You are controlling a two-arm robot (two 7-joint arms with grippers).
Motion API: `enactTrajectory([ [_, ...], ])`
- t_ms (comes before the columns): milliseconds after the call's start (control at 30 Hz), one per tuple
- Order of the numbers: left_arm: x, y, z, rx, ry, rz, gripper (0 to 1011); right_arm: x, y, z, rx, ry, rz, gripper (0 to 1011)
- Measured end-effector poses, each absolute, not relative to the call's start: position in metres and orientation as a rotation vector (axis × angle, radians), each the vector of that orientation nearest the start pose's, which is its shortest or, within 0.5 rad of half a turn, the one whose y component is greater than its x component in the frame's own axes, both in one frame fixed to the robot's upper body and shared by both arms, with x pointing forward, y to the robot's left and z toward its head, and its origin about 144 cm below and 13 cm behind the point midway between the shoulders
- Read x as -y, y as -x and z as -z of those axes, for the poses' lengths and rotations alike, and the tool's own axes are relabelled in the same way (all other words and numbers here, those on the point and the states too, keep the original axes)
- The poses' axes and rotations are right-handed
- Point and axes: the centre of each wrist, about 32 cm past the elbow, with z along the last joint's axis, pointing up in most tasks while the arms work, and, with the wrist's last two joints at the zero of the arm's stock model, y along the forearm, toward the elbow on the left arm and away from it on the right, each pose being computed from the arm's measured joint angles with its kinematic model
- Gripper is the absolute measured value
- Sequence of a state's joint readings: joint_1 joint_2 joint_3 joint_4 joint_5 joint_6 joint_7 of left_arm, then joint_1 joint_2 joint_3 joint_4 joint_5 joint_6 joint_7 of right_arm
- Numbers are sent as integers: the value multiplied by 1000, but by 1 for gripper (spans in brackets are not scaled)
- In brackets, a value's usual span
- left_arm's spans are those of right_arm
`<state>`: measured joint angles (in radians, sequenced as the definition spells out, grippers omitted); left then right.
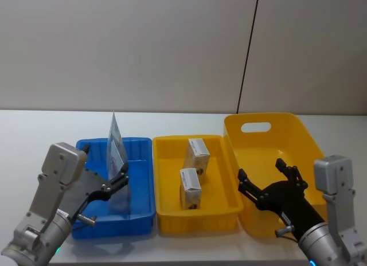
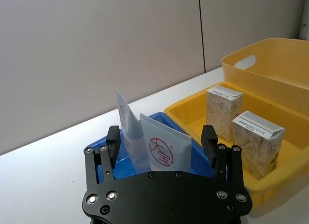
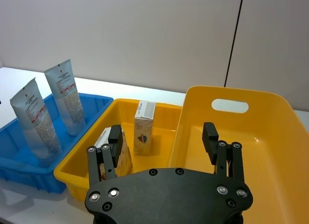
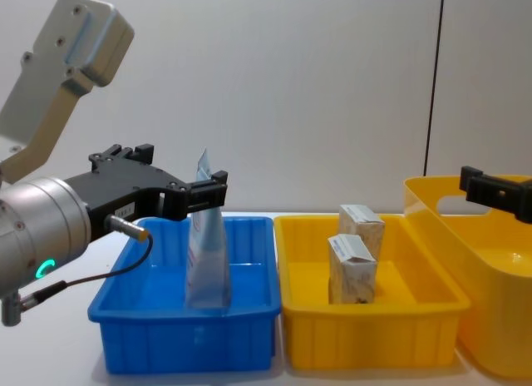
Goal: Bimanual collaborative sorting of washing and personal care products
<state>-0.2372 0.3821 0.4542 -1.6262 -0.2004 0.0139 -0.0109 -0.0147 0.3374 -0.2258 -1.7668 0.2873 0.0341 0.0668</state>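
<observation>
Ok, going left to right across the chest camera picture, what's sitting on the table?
Blue tray with tubes standing in it → yellow tray with two boxes → yellow handled basket. Left gripper hovers open over the blue tray, right gripper open over the basket.

Behind everything, a plain matte grey-beige panelled wall (image 1: 114, 48), split right of centre by a thin dark vertical seam (image 1: 249, 48) leaning slightly in the head view. Below it, a smooth white flat table (image 1: 34, 131) reaching back to the wall's foot. Soft, even light throughout, brightest on the table top
</observation>
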Motion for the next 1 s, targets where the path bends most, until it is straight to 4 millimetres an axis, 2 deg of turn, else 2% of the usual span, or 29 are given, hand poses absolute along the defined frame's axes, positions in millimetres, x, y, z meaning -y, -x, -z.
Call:
enactTrajectory([
  [1000, -198, -492, -1204, 268, -61, -1124, 1001, 237, -443, -1189, 75, -26, 1229, 1003],
])
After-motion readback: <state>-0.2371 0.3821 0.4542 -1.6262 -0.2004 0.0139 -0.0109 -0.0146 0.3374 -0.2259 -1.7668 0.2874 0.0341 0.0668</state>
